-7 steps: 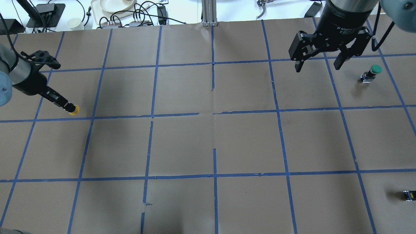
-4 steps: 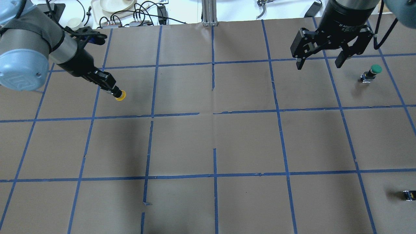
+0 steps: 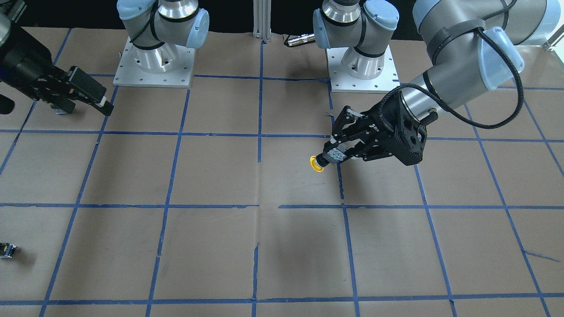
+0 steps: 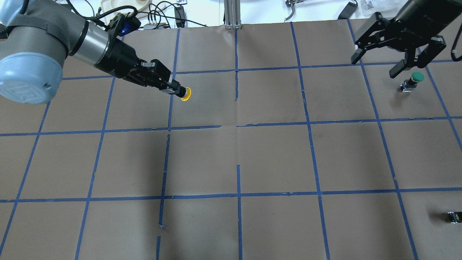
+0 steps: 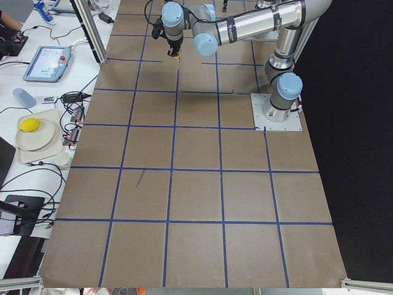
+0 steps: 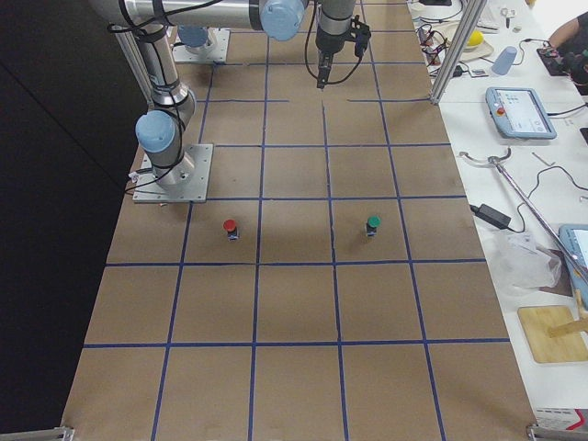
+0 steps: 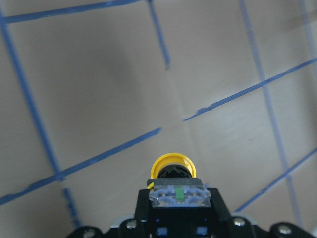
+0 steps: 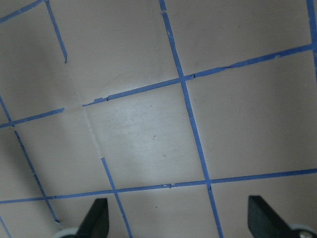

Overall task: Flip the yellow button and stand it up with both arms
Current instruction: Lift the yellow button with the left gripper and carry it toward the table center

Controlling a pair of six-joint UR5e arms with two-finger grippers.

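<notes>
My left gripper is shut on the black body of the yellow button and holds it sideways above the table, cap pointing toward the table's middle. In the front-facing view the left gripper holds the button clear of the paper. In the left wrist view the yellow cap sticks out past the clamped body. My right gripper is open and empty, high at the far right; its fingertips show wide apart in the right wrist view.
A green-capped button stands just right of the right gripper. A red-capped button stands nearer the robot base. Only that button's black body shows at the right edge of the top view. Cables and dishes lie beyond the table's far edge.
My left gripper has carried the yellow button to the right and toward the far middle of the table. My right gripper has shifted right and turned, still open.
</notes>
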